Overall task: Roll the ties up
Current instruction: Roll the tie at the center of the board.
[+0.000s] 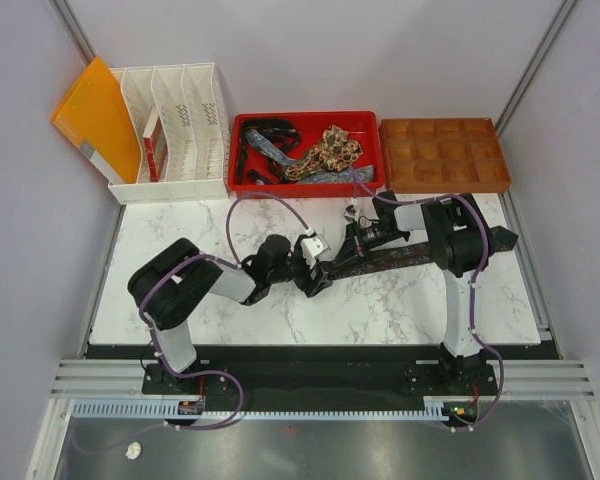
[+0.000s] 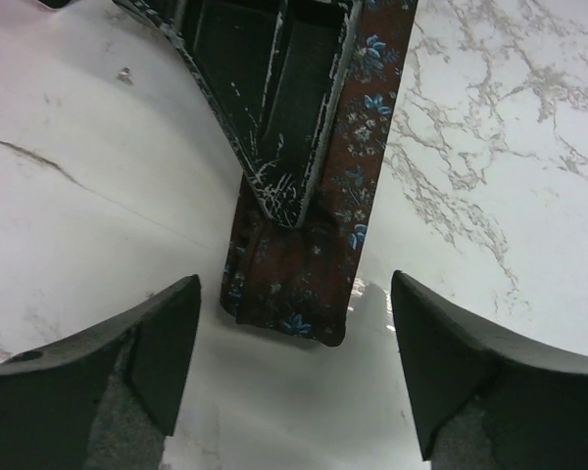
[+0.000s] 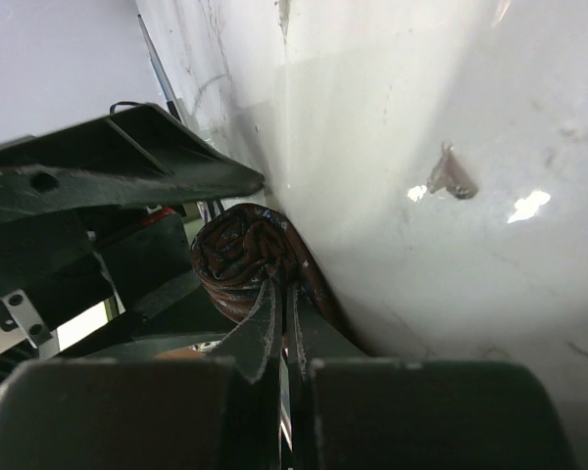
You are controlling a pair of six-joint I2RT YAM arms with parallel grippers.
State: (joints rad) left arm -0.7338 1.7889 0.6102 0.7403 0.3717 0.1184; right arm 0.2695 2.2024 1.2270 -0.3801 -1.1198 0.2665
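Observation:
A dark brown tie [image 1: 400, 256] with small blue flowers lies stretched across the marble table [image 1: 203, 331]. My right gripper [image 1: 338, 258] is shut on its left end, where the fabric is wound into a small roll [image 3: 243, 257] round the closed fingertips [image 3: 270, 311]. In the left wrist view the folded tie end [image 2: 292, 294] lies just ahead of my left gripper [image 2: 294, 362], which stands open and empty, its fingers [image 2: 167, 338] low over the table and apart from the cloth. More ties [image 1: 325, 155] lie heaped in the red tray [image 1: 372, 150].
A white slotted organizer [image 1: 175, 125] and an orange folder [image 1: 98, 115] stand at the back left. A brown compartment tray [image 1: 442, 153] sits at the back right. Purple cables [image 1: 270, 200] loop above the table between the arms.

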